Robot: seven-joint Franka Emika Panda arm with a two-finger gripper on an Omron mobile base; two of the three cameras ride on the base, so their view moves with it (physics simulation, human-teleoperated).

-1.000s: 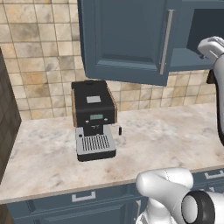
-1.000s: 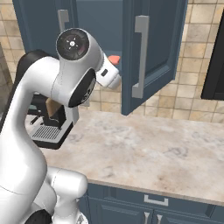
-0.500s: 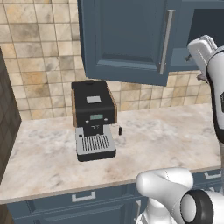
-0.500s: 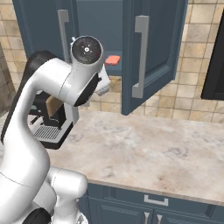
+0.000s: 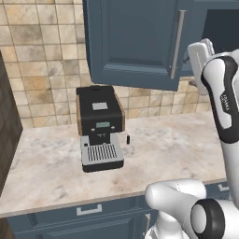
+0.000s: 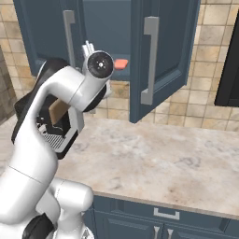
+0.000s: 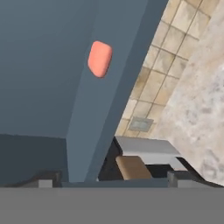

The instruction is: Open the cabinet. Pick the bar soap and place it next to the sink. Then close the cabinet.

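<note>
Two doors of the cabinet (image 6: 107, 28) are seen swung outward, each fitted with a long silver bar handle (image 6: 149, 60); the dark blue interior is exposed between them, directly ahead of the fingers. Below the cabinet, a tan tiled wall (image 5: 42, 60) is shown, and beneath it the marbled bench (image 6: 163, 163), well below the fingers. On the bench, under the left door and below the fingers, a black and silver coffee machine (image 5: 99, 127) is stood against the wall, with a brown panel on its side and a ribbed drip tray at its front. A dark appliance (image 6: 231, 70) is mounted at the far right edge of the right base view, well apart from the fingers. An outlet plate (image 7: 141, 124) is set in the tiles under the cabinet. The fingers (image 7: 113, 180) are held spread wide and empty, level with the cabinet's lower shelf edge, in front of the opening. The bar soap (image 7: 99, 58), salmon pink and rounded, is found lying on the cabinet's bottom shelf near its back wall, ahead of the fingers and apart from them, untouched.
</note>
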